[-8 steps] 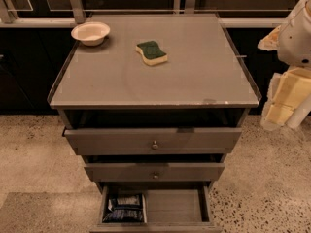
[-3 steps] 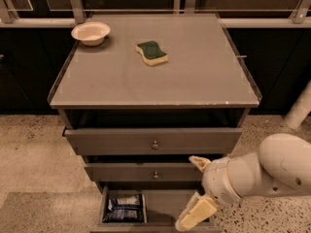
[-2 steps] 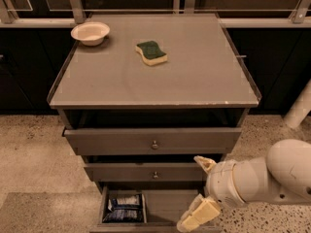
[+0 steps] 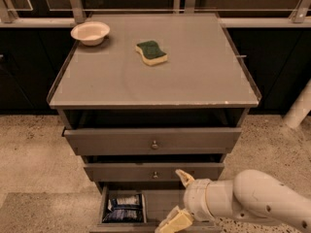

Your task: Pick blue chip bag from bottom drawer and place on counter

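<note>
The hand (image 4: pixel 179 200) is hanging open above the bottom drawer (image 4: pixel 158 203), right side. The blue chip bag (image 4: pixel 125 208) is lying by its left wall.

three drawers (image 4: pixel 153 141), one each: bag (image 4: pixel 125 208), sponge (image 4: pixel 151 52), bowl (image 4: pixel 90 33), end effector (image 4: pixel 180 199) at bottom drawer (image 4: pixel 160 203)

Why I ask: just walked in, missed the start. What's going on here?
A robot arm's hand, open and empty, is low at the open bottom drawer, just right of the chip bag lying in the drawer's left part. The bag is not yet grasped. A sponge and a bowl sit on the counter.
</note>
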You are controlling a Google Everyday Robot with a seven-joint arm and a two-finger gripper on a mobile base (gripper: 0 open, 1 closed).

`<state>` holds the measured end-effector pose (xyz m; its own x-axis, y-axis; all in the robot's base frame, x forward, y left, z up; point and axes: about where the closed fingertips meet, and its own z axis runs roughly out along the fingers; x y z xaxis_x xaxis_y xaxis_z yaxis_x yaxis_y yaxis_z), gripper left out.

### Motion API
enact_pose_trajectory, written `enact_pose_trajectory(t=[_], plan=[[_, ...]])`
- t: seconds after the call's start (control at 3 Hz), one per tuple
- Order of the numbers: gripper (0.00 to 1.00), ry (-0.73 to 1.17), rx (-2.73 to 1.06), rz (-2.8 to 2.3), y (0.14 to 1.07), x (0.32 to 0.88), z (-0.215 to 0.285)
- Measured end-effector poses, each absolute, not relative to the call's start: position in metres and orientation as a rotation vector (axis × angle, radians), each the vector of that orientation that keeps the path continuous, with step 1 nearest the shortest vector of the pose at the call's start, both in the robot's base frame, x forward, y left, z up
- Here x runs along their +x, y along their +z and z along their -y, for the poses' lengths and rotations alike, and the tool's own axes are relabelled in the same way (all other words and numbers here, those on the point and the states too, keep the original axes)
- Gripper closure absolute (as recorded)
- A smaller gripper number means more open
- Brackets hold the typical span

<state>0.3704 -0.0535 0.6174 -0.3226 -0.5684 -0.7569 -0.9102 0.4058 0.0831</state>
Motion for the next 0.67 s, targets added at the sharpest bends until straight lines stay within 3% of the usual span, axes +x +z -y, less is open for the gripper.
enact_pose_trajectory(t=[0.67], plan=[[0.0, 0.621, -1.239, -2.024, 0.562, 0.426, 0.025]])
